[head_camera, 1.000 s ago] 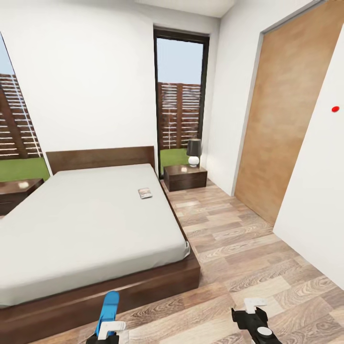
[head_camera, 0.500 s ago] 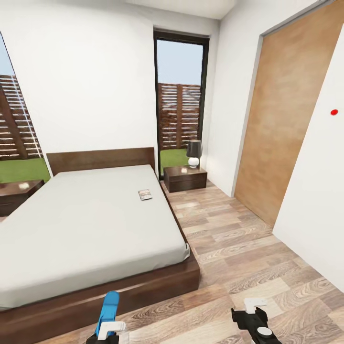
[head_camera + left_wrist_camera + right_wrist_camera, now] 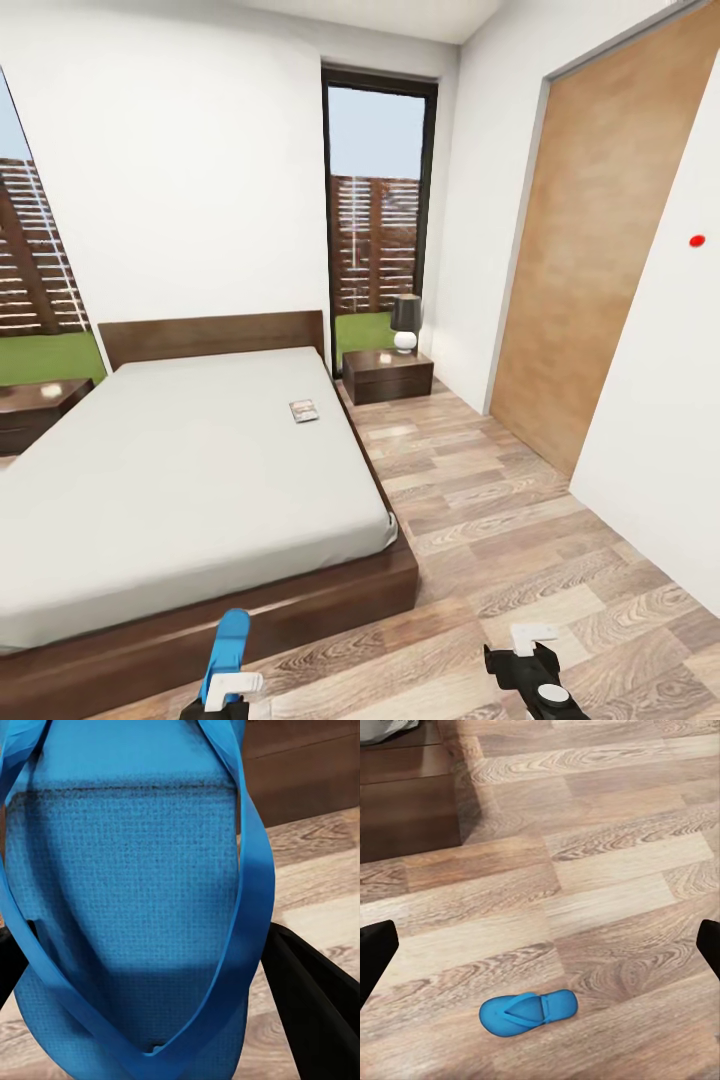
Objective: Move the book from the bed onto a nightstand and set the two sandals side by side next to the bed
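**One sandal in my left jaws, one on the floor**

At the foot of the bed [image 3: 200,480], both my arms hang low. My left jaws [image 3: 228,690] pinch one blue sandal [image 3: 127,907]; my right jaws [image 3: 530,655] look spread and empty. A second sandal [image 3: 529,1012] lies on the floor [image 3: 607,870]. One book [image 3: 304,410] rests on the mattress; two nightstands [image 3: 387,374] flank it.
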